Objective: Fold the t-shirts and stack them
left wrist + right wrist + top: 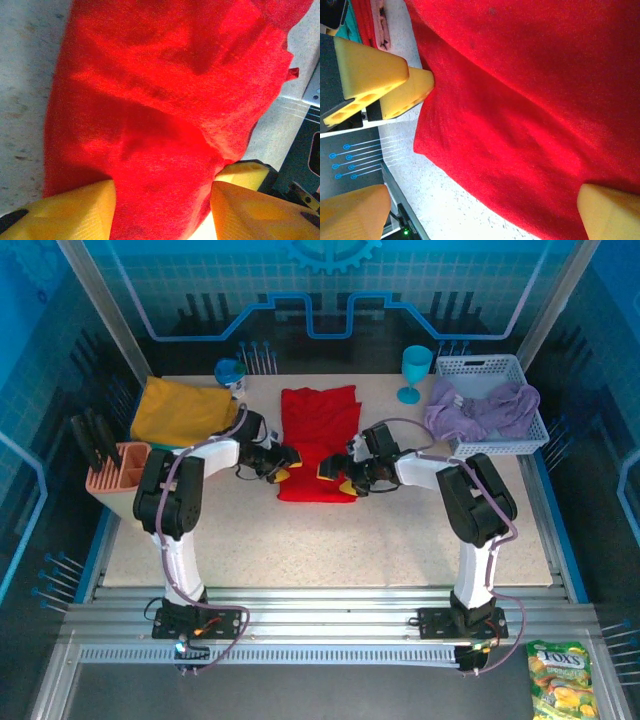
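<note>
At the near hem of the red t-shirt (318, 430) — left tool (287, 468) half-spread astride cloth, right tool (335, 477) wide — I judge both set for a fold.

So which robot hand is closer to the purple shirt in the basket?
The right one. The right gripper is at the red shirt's right edge, with the purple shirt beyond it in the white basket. The left gripper is at the red shirt's left edge, farther away.

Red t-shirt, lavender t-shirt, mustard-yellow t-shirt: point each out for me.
red t-shirt (320, 420), top external view, its upper middle
lavender t-shirt (482, 408), top external view, middle of the heap
mustard-yellow t-shirt (182, 410), top external view, its middle
</note>
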Motion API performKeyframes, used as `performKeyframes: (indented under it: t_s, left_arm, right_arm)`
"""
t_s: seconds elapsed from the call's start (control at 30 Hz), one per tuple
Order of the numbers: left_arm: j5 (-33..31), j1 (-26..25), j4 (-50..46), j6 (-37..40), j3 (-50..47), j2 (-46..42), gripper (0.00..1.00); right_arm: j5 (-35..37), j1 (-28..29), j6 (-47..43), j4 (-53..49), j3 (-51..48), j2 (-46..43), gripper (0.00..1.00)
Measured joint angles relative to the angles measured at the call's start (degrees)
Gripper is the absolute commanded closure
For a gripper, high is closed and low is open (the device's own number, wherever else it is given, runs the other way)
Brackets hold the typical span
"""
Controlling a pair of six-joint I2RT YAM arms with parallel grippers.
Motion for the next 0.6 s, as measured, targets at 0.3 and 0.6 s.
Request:
performKeyframes:
  t_s: [0.3,0.6]
  left_arm:
    - [0.04,0.52,-7.1,4.66,0.79,-9.55,0.39]
    - [0.22,0.52,-7.13,6.69,-12.55,-18.58,0.37]
  right_arm:
    - [4.2,-1.22,-6.71,-11.47,2.78,-9.33,0.0]
    - [8.68,-6.23,-12.22,-18.88,1.49,-16.11,0.09]
